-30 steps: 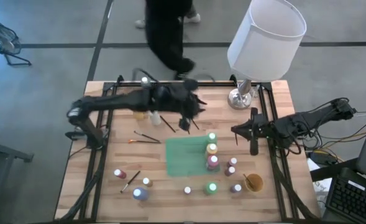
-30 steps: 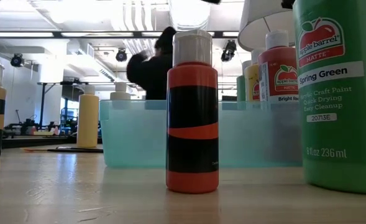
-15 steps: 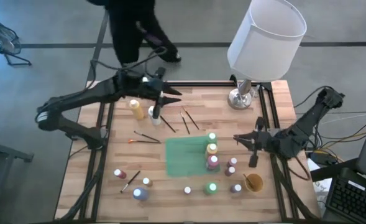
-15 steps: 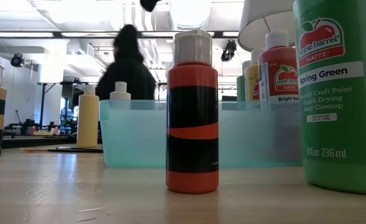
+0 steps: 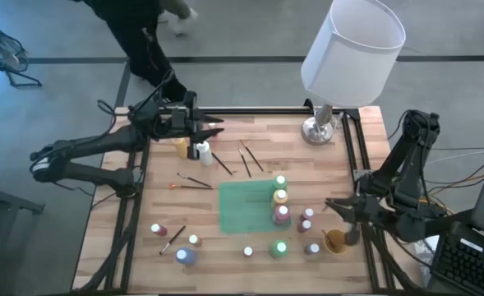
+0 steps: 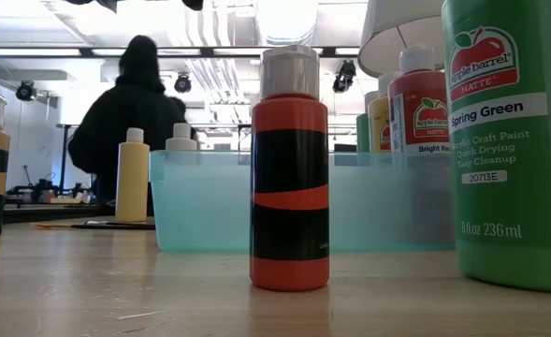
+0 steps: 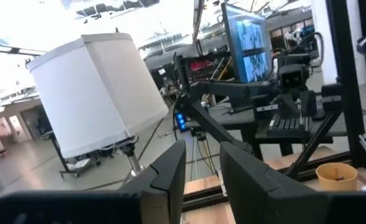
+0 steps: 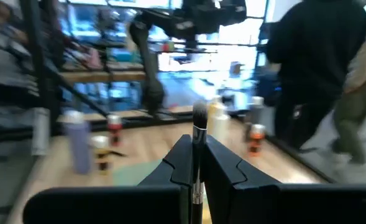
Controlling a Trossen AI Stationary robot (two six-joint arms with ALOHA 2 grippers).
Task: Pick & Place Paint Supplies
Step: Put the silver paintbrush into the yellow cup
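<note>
Overhead camera looks straight down on the whole pale wooden table; low camera sits at tabletop level, tight on a red-and-black paint bottle. Wrist cameras peer along their fingers; left wrist and overhead share the white-shaded lamp

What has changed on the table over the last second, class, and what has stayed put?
The left gripper drew back from the table's middle to the far left corner, open and empty. The right gripper, shut on a brush, pulled back toward the right edge near the tan cup. The person behind the table walked on. The bottles, the loose brushes and the green bin stayed where they were.
</note>
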